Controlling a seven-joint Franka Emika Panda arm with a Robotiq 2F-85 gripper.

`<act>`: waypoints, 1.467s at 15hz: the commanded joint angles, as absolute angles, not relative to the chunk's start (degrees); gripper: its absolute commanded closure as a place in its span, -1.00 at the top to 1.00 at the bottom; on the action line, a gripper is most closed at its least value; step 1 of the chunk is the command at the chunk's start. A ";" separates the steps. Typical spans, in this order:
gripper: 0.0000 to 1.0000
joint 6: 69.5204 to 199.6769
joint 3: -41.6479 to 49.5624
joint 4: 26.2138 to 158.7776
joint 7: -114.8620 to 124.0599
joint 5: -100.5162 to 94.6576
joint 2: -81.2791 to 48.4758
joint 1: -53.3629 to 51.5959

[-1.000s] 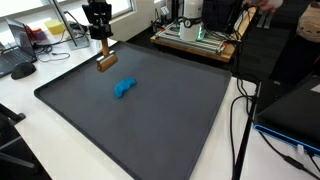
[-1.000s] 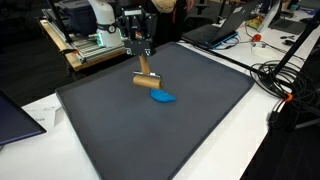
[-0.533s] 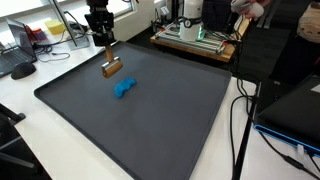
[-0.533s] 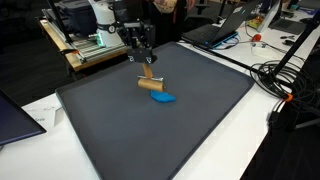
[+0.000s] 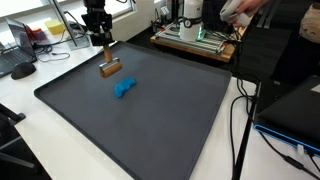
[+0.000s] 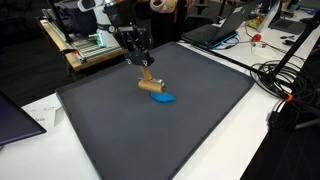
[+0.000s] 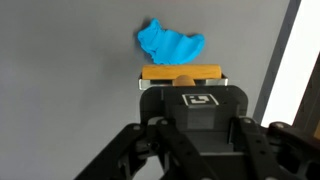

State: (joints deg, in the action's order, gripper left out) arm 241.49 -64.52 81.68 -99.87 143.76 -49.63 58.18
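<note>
At the hand [image 5: 103, 51]: fingers closed together on the thin upright stem of a wooden roller tool [image 5: 110, 69], gripped high, with the roller hanging below the fingertips. The wrist view shows the roller [image 7: 181, 73] square across and just ahead of the hand body.

Position of the tool: over the far corner area of the dark mat [image 5: 150, 130], well above it. The roller's underside clears the mat.

Blue lump [image 5: 124, 88]: lies on the mat below and just to the side of the roller, apart from it, with a narrow strip of mat showing between them in an exterior view [image 6: 164, 98].

Risks, as judged:
- The grip is on a slim stem only. Any side load on the roller could twist it in the fingers or let it slip out.
- Once the roller is on the mat, further descent would jam it down and lever the stem.
- A sideways move much lower down could catch the mat's surface or smear and push the blue lump rather than clear it.

Arm pose: wrist above the tool and fingers pointing down. In an exterior view the hand [image 6: 143, 61] leans slightly, so the stem is tilted rather than plumb. The white tabletop [image 5: 20, 100] borders the mat.
</note>
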 commanded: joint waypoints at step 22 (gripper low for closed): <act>-0.57 242.27 -59.43 85.83 -93.28 143.76 -41.83 55.55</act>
State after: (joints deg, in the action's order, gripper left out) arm 241.56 -62.48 82.10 -97.47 143.76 -49.43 57.60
